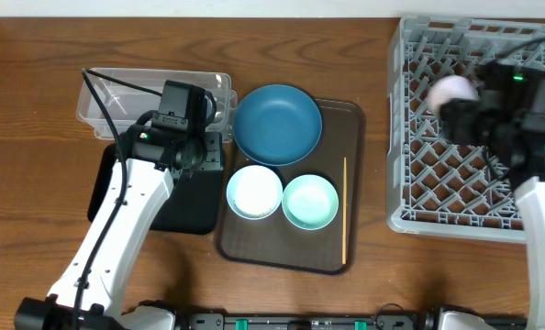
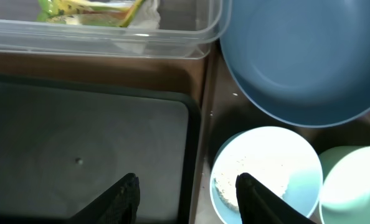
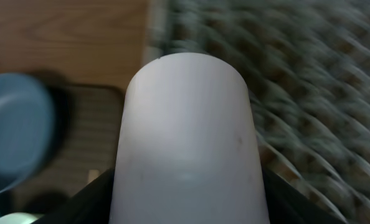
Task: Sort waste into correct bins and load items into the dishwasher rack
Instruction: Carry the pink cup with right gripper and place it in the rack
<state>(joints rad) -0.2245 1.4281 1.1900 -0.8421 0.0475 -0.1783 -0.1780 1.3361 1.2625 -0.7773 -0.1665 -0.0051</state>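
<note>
since the dishwasher rack [image 1: 396,119] is the biggest thing here, everything is placed from it. just left of the rack lies the brown serving tray [image 1: 330,160], carrying the dark blue dish [image 1: 277,124] at its far end, then the pale blue bowl [image 1: 254,192] with rice grains [image 2: 260,180] and the mint bowl [image 1: 310,202], all outside the rack. the left gripper [image 2: 188,196] hangs with jaws apart and empty, one finger over the black tray [image 2: 79,155], the other over the pale blue bowl; that arm is the nearer one for the bowls. over the rack's far left part the right gripper [image 3: 188,193] is clamped on a pale cup [image 1: 451,92], above the pegs and apparently not seated. the cup's long axis runs out from the jaws toward the rack's left rim, roughly level, so it likely needs tipping down between pegs; which end is its mouth the blurred wrist view does not show. smallest, the wooden stick [image 1: 345,211] lies on the tray's rack-side edge, parallel to the rack's left rim.
</note>
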